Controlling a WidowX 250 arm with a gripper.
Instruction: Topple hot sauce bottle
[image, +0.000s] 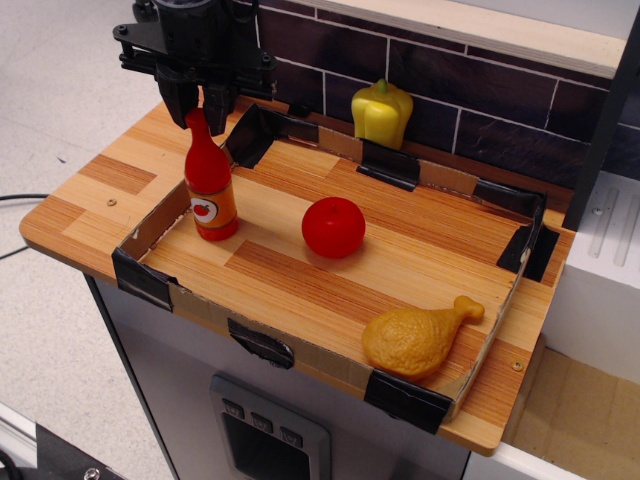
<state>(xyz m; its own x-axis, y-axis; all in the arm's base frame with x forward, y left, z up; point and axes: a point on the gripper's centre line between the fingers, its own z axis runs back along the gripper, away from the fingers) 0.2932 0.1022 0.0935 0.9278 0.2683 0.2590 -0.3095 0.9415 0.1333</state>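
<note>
Upright hot sauce bottle (209, 182), emblem label

The robot showed only at the upper left of the frame: a matte black tool (198, 110) with a wide, flat crossbar body and two short, blunt fingers (181, 102) tapering downward (both the same black). A darker rounded housing sat above the crossbar, cropped by the frame edge.
</note>
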